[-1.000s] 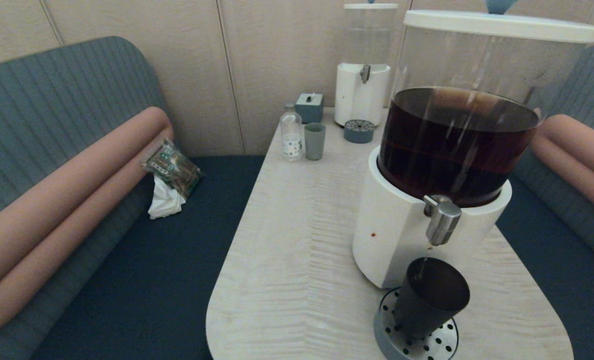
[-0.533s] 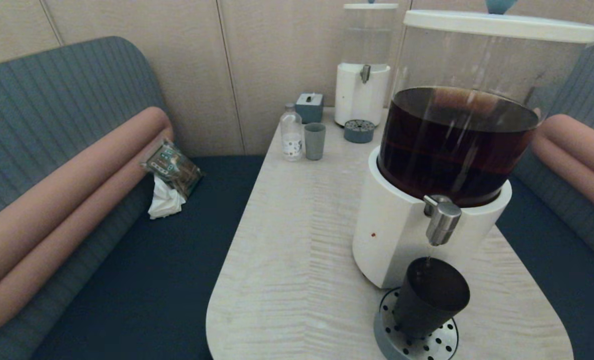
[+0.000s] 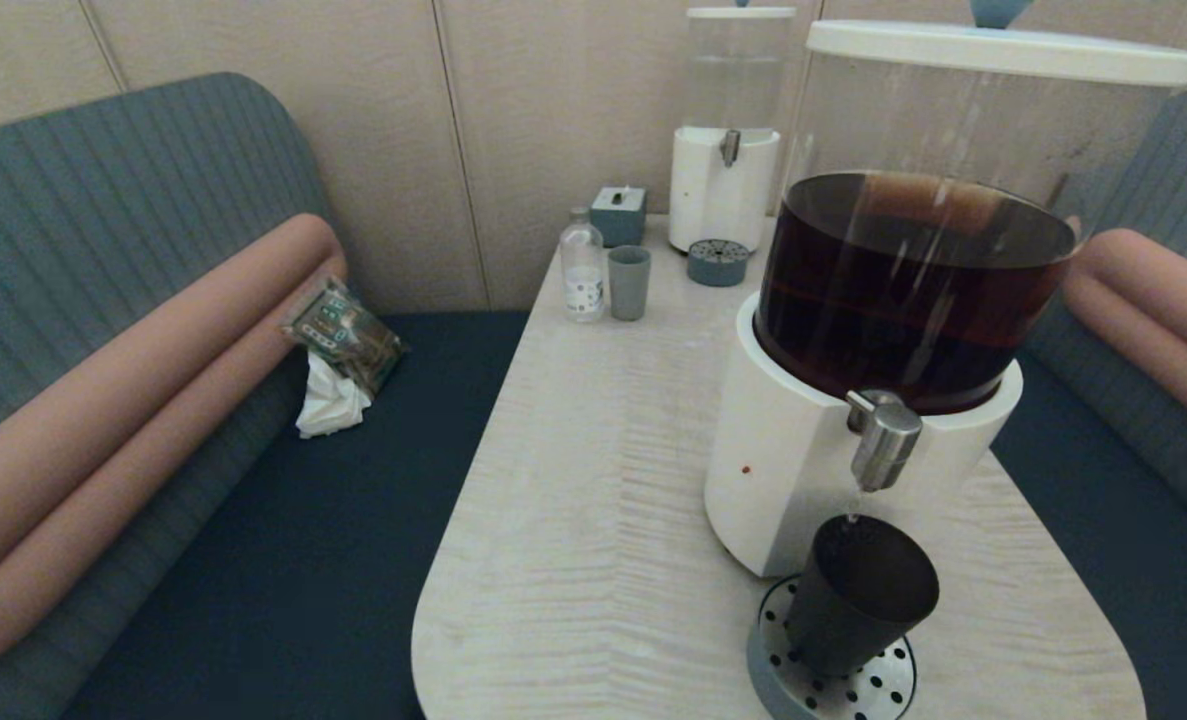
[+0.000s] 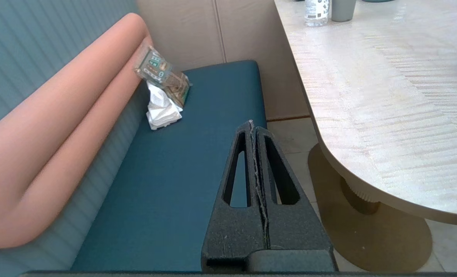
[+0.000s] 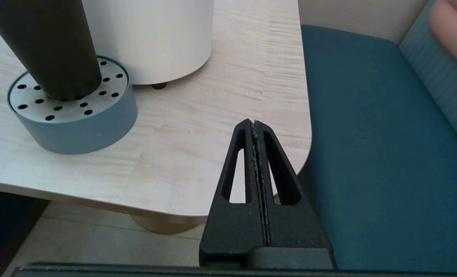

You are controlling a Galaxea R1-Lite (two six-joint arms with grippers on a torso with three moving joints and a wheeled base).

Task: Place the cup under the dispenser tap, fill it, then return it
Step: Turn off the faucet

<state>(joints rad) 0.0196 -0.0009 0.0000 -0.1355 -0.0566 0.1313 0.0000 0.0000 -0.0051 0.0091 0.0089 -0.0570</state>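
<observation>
Head view: cup [image 3: 858, 595] stands on the perforated drip tray [image 3: 878, 688], directly under the tap [image 3: 884, 438] of the big dispenser [image 3: 813, 450] holding dark liquid. A small drop shows at the spout; no steady stream. Fill level inside the cup cannot be read from here.

Left gripper [image 4: 253, 127] parked low beside the table [image 3: 603, 480], over the bench seat [image 4: 166, 184], jaws pressed together, empty. Right gripper [image 5: 253, 125] parked off the table's near corner, jaws likewise pressed together, empty; cup [image 5: 47, 42] and tray [image 5: 74, 115] in its view, apart from it.

Judgement: placing looks done, filling at or near its end. Left to do: grasp the cup and return it.

Surroundings: grey-green cup [image 3: 629, 282], small bottle [image 3: 582, 266], small box [image 3: 619, 215] and second dispenser [image 3: 725, 170] at the far end, well apart. Packet [image 3: 345, 335] with tissue on the left bench. Tap overhangs the cup rim, so lifting straight up risks a knock.
</observation>
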